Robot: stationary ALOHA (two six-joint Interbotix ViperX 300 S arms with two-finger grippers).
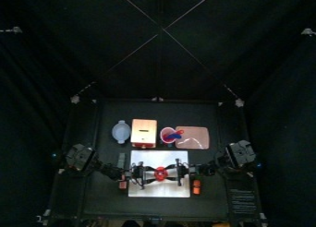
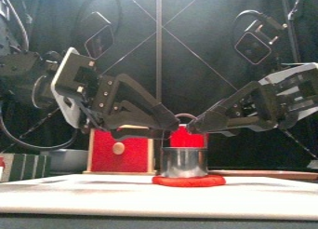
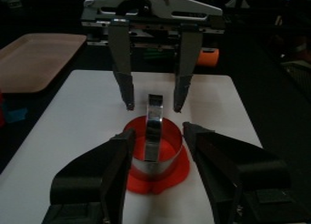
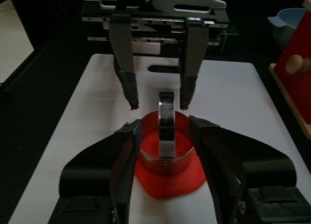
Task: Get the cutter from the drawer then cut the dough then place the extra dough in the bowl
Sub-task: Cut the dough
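Cutter [image 2: 187, 160] stands upright on the red dough [image 2: 189, 181] mid cutting board [image 2: 74, 192]; left tool [image 2: 162, 128] and right tool [image 2: 209, 128], both spread wide astride its rim from opposite sides, should, I judge, press straight down evenly, without tilt, for a clean cut.

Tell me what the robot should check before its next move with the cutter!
1. Cutter stands upright on the dough: ok.
2. Dough lies flat on the board: ok.
3. Left gripper open, jaws on either side of the cutter's top: ok.
4. Right gripper open, jaws placed the same way: ok.
5. Dough cut right through: cannot tell.
6. Bowl on the table at the back, for the extra dough: ok.
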